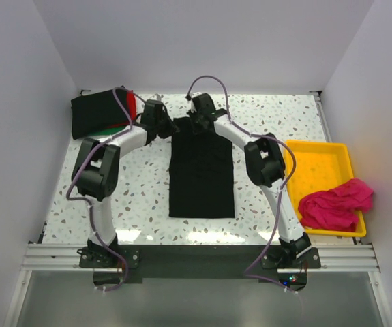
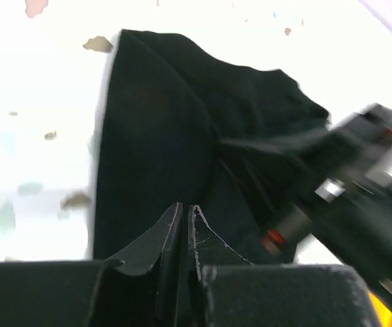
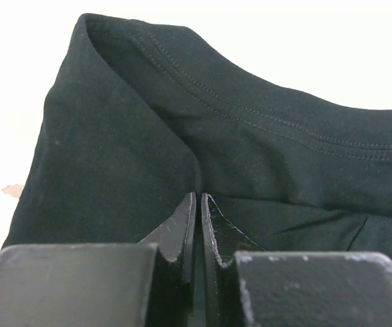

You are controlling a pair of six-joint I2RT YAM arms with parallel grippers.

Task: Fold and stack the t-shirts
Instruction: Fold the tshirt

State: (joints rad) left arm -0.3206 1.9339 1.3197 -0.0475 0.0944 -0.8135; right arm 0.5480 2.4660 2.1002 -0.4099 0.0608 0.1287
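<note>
Worktop (image 1: 264, 116) holds the black t-shirt (image 1: 202, 174) at its centre, folded into a narrow strip whose long axis runs from your near edge to the far edge. At its far end, your right gripper (image 3: 199, 201) is at the cloth, fingers clamped together.

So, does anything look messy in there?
Yes. The pink shirt is scrunched up in the tray and flops over its right rim. The black shirt lies flat mid-table, with the right gripper at its far edge.
</note>
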